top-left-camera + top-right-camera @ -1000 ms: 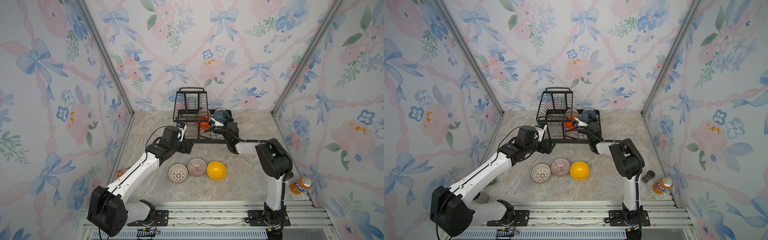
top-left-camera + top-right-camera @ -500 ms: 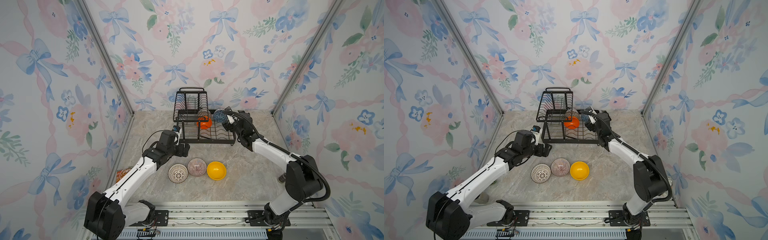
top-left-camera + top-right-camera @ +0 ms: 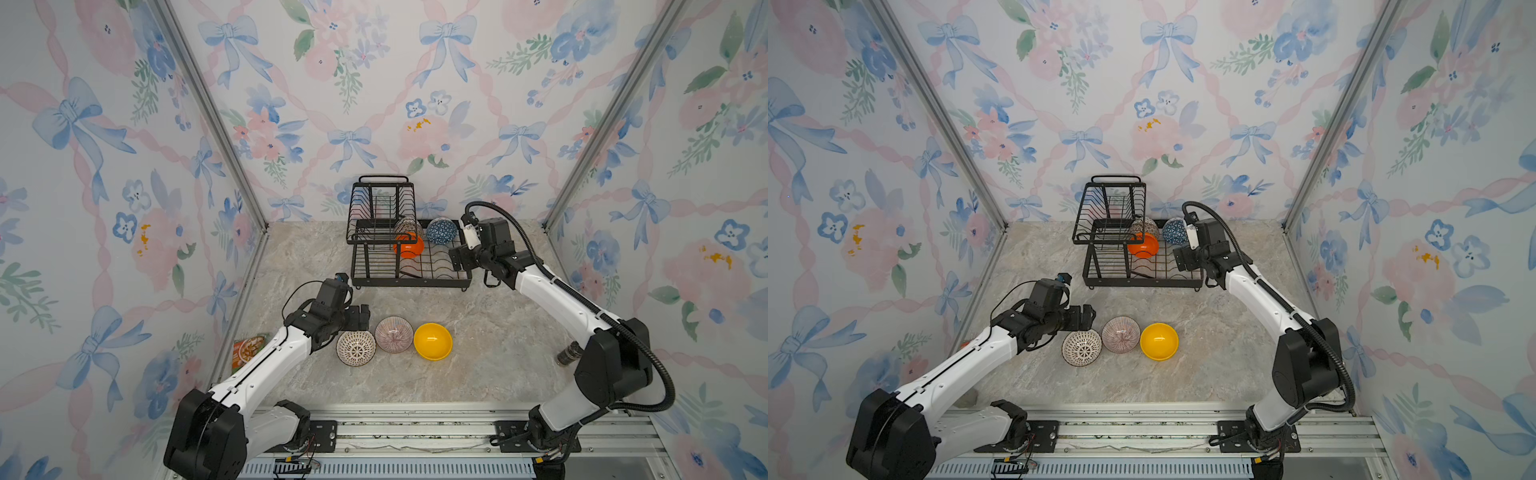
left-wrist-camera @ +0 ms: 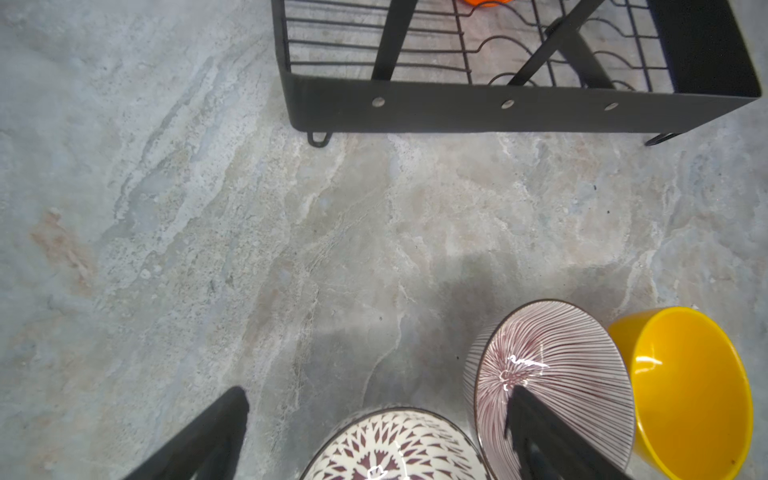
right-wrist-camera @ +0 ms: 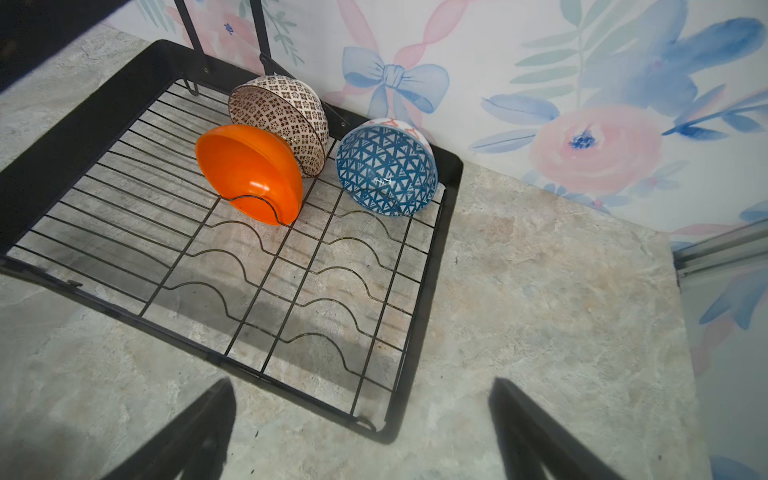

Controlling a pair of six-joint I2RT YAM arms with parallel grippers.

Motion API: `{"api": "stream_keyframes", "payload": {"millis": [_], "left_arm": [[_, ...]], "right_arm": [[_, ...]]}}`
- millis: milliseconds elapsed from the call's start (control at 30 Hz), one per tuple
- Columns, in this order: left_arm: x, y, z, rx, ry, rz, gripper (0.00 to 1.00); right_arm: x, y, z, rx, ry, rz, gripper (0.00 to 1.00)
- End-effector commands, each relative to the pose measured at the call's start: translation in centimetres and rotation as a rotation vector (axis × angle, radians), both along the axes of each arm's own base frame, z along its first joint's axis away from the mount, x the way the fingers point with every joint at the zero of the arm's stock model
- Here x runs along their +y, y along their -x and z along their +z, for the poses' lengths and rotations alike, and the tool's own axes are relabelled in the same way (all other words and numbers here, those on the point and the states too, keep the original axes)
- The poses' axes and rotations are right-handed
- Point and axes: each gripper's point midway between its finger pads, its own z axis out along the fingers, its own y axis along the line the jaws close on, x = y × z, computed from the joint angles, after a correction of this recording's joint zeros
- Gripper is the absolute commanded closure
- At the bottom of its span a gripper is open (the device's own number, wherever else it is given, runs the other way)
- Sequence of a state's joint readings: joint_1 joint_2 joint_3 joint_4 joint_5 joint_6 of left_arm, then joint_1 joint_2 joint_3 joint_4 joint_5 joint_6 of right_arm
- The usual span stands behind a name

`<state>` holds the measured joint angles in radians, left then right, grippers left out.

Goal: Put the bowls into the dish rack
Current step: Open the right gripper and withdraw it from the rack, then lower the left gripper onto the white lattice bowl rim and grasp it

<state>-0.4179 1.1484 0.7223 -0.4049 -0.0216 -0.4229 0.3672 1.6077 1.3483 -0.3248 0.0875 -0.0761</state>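
The dish rack [image 3: 411,283] stands at the far middle of the table [image 3: 490,332], close to the back wall, with its raised basket [image 3: 382,208] over its left half. In the far middle part of its lower tray, the far bowl [image 3: 409,226] stands on edge with the front bowl [image 3: 409,246] against its near side. The corner bowl [image 3: 441,231] is to their right. Nearer, on the table, the left bowl [image 3: 356,348], middle bowl [image 3: 394,334] and right bowl [image 3: 432,341] lie close side by side. A packet [image 3: 248,349] lies at the left edge and a jar [image 3: 567,356] near the right edge.
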Motion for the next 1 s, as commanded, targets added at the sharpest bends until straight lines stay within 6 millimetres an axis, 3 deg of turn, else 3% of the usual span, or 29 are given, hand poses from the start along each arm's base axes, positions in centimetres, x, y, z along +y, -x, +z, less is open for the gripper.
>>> {"api": "stream_keyframes", "payload": {"millis": [0, 200, 367, 667, 967], "left_arm": [[2.0, 1.4, -1.8, 0.063, -0.047, 0.084, 0.02], [3.4, 3.0, -3.9, 0.130, -0.077, 0.133, 0.02], [3.7, 3.5, -4.1, 0.130, -0.070, 0.145, 0.04], [3.3, 3.7, -5.5, 0.191, -0.084, 0.116, 0.29], [2.8, 3.5, -5.6, 0.206, -0.084, 0.081, 0.52]], "right_arm": [[0.3, 1.0, 1.3, 0.033, -0.068, 0.007, 0.03], [0.2, 0.8, 0.8, 0.041, -0.057, 0.007, 0.03], [0.1, 0.5, 0.3, 0.049, -0.056, 0.006, 0.03], [-0.3, 0.4, 0.0, 0.054, -0.058, -0.003, 0.03], [-0.4, 0.2, -0.2, 0.058, -0.065, -0.005, 0.03]]}}
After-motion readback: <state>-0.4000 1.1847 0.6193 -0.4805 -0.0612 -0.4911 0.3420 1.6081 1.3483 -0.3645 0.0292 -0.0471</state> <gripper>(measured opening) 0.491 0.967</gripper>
